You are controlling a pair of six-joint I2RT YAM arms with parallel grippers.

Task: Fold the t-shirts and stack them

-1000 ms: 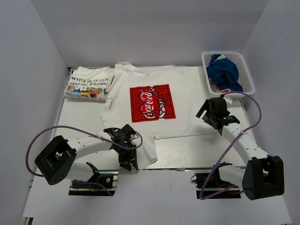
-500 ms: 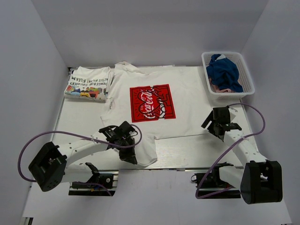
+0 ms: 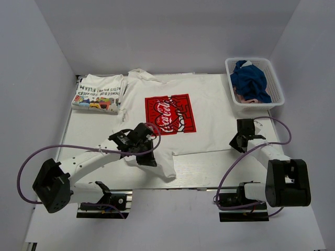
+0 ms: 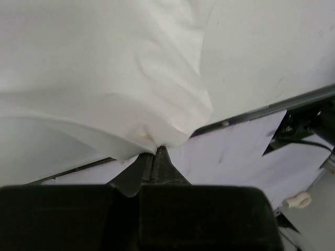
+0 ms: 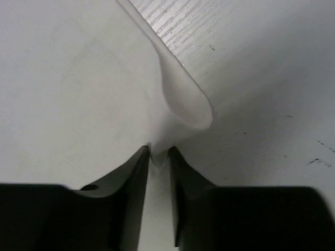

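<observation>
A white t-shirt (image 3: 209, 115) with a red rectangular chest print (image 3: 170, 115) lies spread flat across the table. My left gripper (image 3: 151, 161) holds the tip of its near sleeve. In the left wrist view the jaws (image 4: 155, 151) are shut on a bunched tip of the white cloth (image 4: 104, 78), which is raised a little. My right gripper (image 3: 237, 144) sits at the shirt's near right hem corner. Its fingers (image 5: 158, 152) stand narrowly apart with a pinched fold of the cloth (image 5: 78, 94) between them. A second t-shirt (image 3: 98, 93), with black lettering, lies folded at the back left.
A white mesh basket (image 3: 274, 83) holding blue cloth (image 3: 250, 81) stands at the back right. The ribbed metal table front (image 3: 209, 170) runs just below the shirt's near sleeve. White walls close in the sides and back. Purple cables loop beside both arms.
My left gripper shut on the near sleeve's tip and drew it up and toward the shirt's middle. My right gripper came down to the right hem corner and closed from wide open onto the cloth.
</observation>
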